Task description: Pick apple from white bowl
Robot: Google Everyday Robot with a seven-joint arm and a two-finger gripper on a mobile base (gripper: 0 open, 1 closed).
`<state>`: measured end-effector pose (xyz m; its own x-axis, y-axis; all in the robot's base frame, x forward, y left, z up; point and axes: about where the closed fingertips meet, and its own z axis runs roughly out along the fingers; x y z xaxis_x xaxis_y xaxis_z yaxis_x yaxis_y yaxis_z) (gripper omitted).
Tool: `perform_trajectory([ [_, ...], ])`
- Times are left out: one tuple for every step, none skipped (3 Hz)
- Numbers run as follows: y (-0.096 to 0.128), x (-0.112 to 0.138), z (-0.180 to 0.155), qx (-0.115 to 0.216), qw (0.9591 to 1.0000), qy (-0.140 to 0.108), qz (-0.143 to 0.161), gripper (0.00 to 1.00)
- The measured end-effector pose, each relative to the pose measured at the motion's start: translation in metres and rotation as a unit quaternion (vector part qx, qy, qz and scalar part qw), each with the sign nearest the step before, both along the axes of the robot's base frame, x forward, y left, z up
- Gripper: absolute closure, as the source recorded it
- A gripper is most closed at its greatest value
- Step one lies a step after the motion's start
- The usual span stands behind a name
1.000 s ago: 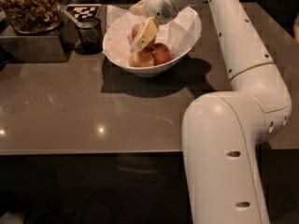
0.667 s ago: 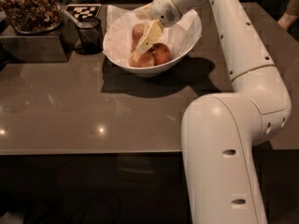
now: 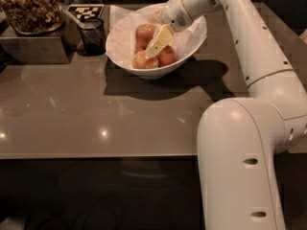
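- The robot's white arm housing [image 3: 240, 166] stands nearest, at the front right edge of the table [image 3: 96, 114]. From there the arm arches over the surface and comes down on the fruit from above rather than from the side.
- The white bowl [image 3: 117, 49] sits toward the far middle of the table. Its paper lining rises above the rim at the back, and its curved walls crowd the fruit together at the bottom.
- A paler apple [image 3: 143, 61] and a smaller, redder apple [image 3: 167, 56] lie at the front of that cluster, packed close.
- The apple [image 3: 145, 32] lies just behind them, inside the bowl and highest in the pile. That probably makes it the easiest one to reach.
- The end effector [image 3: 153, 48] slants down from the upper right into the bowl, against the apple's right side and over the gap between the fruits. It is released, not clenched.
- A dark glass cup [image 3: 92, 35] stands just beside the bowl's left wall, close enough that a sideways lift could knock it.
- Farthest off are a checkered marker [image 3: 85, 11] and a container of nuts [image 3: 31, 8] on a raised block, well apart from the reach.
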<state>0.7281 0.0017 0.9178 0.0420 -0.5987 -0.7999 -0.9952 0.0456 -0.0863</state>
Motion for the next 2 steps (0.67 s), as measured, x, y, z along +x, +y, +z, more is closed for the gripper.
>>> perform_trajectory([
  [0.0,0.0,-0.0001,0.0,1.0,0.0,0.0,0.0],
  [0.0,0.0,-0.0001,0.0,1.0,0.0,0.0,0.19],
])
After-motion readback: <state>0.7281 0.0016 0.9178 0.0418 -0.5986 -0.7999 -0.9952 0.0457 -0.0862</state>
